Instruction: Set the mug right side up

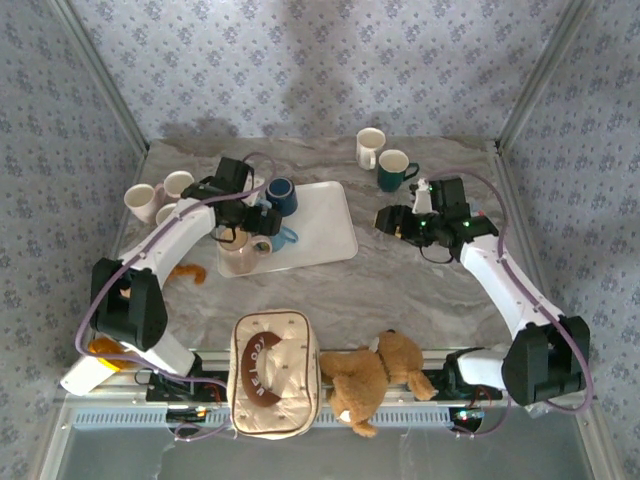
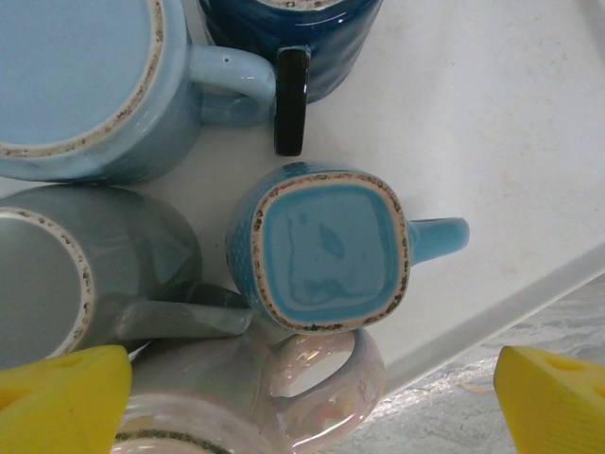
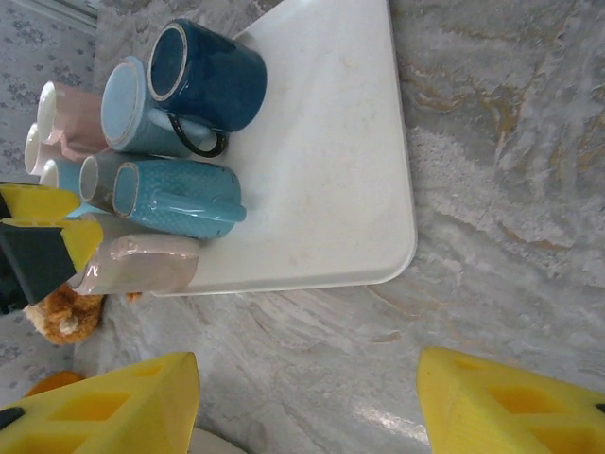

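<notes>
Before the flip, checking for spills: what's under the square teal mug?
The white tray; the teal mug stands base-up on it. Its mouth and inside are hidden.

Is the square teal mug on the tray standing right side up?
No, the teal mug shows its flat glazed base upward on the white tray.

White arm links [image 1: 170, 235] with black joints (purple cables trailing), yellow tool fingers [image 3: 104, 407].
</notes>
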